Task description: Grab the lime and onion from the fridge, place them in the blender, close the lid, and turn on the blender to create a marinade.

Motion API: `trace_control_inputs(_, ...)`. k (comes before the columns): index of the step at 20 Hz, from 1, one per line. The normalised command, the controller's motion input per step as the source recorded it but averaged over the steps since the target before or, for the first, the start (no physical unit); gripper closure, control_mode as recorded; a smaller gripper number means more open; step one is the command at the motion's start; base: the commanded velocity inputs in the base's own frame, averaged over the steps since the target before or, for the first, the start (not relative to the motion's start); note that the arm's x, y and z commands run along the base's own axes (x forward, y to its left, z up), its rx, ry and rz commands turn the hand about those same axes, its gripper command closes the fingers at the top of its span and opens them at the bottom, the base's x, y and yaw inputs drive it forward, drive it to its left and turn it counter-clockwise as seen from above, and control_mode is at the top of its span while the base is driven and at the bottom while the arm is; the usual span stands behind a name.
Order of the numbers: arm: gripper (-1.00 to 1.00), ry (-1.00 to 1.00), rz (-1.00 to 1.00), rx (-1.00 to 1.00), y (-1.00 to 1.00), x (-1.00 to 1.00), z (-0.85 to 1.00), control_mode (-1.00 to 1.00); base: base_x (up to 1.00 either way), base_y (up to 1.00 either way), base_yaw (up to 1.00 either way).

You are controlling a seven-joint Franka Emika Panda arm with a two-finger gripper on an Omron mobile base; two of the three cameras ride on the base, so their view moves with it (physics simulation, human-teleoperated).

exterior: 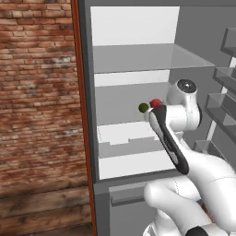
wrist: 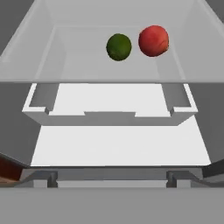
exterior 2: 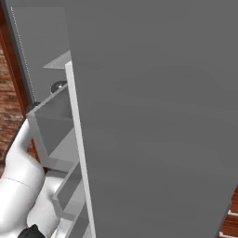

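Observation:
The fridge point(exterior: 138, 57) stands open in front of me. On its middle shelf the dark green lime point(wrist: 119, 47) lies just left of the reddish round onion point(wrist: 153, 40), the two nearly touching. From the left base view the lime point(exterior: 143, 107) and the onion point(exterior: 156, 102) peek out beside my arm's forearm. My gripper point(wrist: 113, 179) is open, its fingertips wide apart with nothing between them. It hangs in front of the fridge, below and short of the two fruits. The blender and the lid are out of view.
A white drawer point(wrist: 109, 109) sits under the glass shelf point(wrist: 109, 76). Door racks point(exterior: 226, 73) stick out at the right. The open fridge door point(exterior 2: 153, 116) looms close on the right side. A brick wall point(exterior: 37, 92) and a brown wooden post point(exterior: 79, 92) flank the fridge's left.

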Motion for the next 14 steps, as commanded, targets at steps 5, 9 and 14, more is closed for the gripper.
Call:
trace_control_inputs(5, -1.00, 0.00, -0.07, 0.00, -0.08, 0.64, -0.04, -1.00, 0.00, 0.00, 0.00)
trace_control_inputs(9, -1.00, 0.01, -0.06, 0.00, 0.00, 0.62, 0.00, -1.00, 0.00, 0.00, 0.00)
trace_control_inputs(14, -1.00, 0.00, 0.00, 0.00, 0.00, 0.48, 0.00, -1.00, 0.00, 0.00, 0.00)
